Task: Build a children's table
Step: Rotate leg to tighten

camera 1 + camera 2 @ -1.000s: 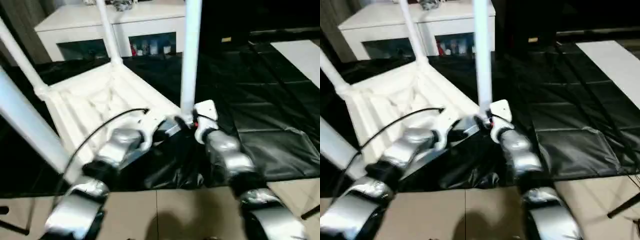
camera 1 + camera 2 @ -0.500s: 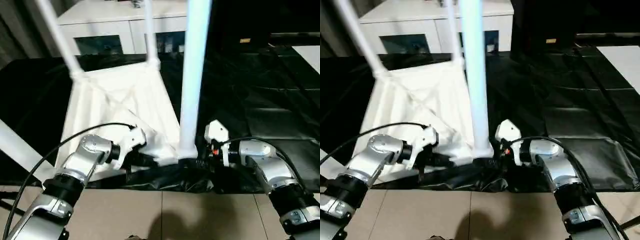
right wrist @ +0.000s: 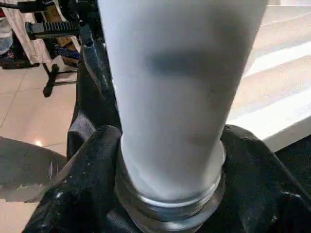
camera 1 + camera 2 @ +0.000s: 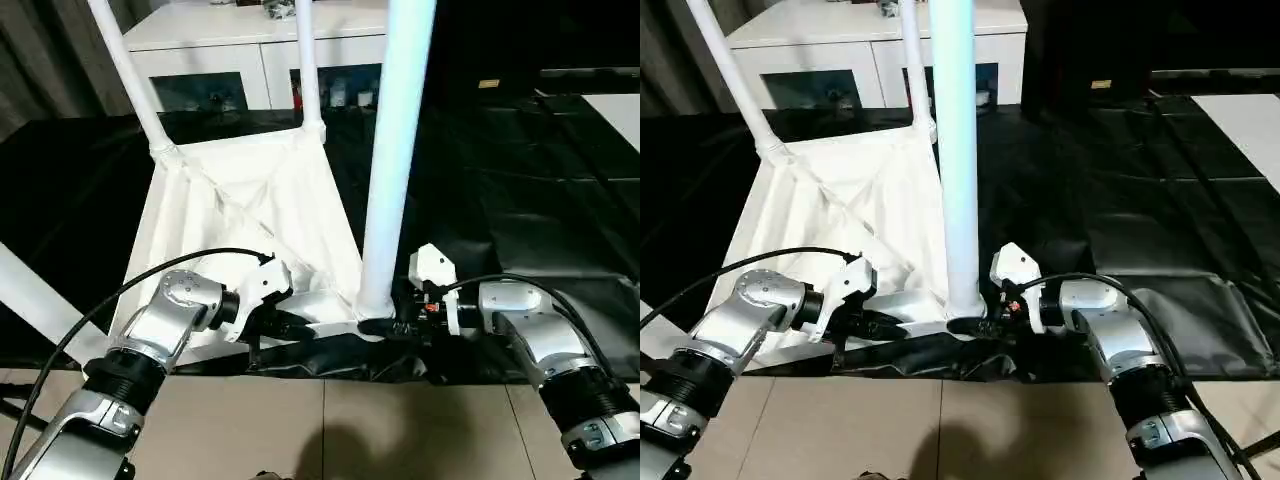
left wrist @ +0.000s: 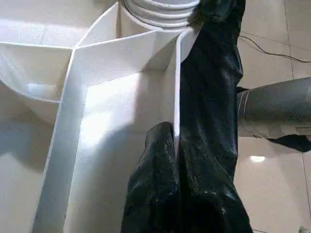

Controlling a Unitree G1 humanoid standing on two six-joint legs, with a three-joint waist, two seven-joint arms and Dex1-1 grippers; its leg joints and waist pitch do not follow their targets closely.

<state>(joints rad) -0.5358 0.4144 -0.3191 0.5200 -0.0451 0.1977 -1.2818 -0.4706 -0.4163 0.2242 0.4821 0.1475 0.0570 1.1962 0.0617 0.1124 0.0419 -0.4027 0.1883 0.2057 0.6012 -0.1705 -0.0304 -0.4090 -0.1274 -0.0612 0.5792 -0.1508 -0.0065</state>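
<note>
black sheet point(image 4: 520, 220) under the tabletop; left gripper point(image 4: 290, 325) pressed together on the tabletop point(image 4: 250, 215) rim, right gripper point(image 4: 405, 325) around the near leg; cabinet point(image 4: 250, 50) behind.

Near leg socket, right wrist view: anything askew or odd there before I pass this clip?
Not that I can see. The right gripper's black fingers are around the base of the near leg where it meets the tabletop. The left gripper sits beside that corner with sheeting crumpled against the tabletop's edge.

Head eyes look down over the tabletop point(image 4: 250, 220); wrist cameras sit close against it.
</note>
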